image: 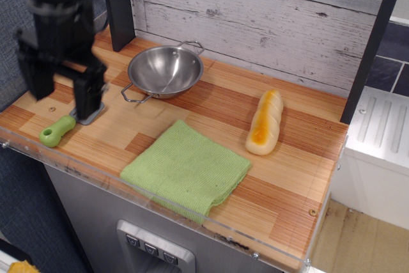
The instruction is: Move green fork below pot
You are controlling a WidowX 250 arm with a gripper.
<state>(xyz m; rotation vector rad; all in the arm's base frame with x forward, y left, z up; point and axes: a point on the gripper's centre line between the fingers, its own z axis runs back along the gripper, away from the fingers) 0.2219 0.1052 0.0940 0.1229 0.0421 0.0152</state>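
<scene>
The green fork lies free on the table, down-left of the pot, roughly where the task wants it. Above it the blurred gripper hangs with fingers spread, apparently holding nothing.

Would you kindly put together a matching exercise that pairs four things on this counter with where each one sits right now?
Things:
1. green fork
2. pot
3. green cloth
4. bread roll

Places:
A. front middle of the counter, lying flat
B. right side, well away from the gripper
C. front left corner, near the counter's edge
D. back, close to the wooden wall

Pairs: 1-C, 2-D, 3-A, 4-B
</scene>
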